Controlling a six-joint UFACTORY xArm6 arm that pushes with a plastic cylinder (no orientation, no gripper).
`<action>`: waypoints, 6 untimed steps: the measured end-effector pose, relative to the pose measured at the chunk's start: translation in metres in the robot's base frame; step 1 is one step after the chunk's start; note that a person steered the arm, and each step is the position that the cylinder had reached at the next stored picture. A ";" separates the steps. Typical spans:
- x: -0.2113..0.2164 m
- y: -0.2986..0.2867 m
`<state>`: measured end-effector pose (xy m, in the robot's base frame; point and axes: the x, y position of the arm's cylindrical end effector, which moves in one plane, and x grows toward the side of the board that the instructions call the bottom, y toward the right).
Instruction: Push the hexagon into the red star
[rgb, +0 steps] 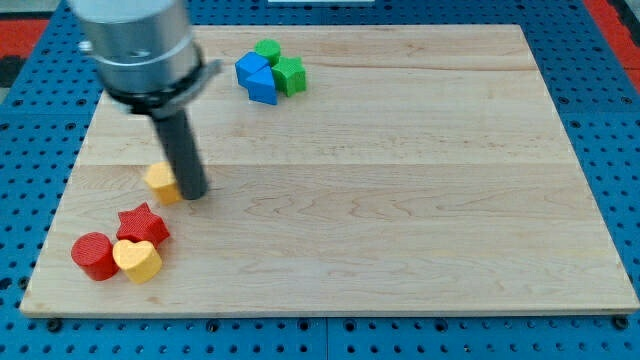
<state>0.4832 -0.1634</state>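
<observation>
Yellow hexagon, left of centre on the desk, touches my tip on its right; no claw exists. Red star lies just below. Pushing stage; next push probably needs the tip above the hexagon.

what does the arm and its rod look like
The arm's end is a wide, shiny grey metal cylinder with a black band at its base. A straight, dark, matte rod hangs from it, ending in my tip. No cables or markings show.
</observation>
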 end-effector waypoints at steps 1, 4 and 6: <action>-0.004 -0.037; -0.071 -0.044; -0.013 -0.032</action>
<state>0.4701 -0.1957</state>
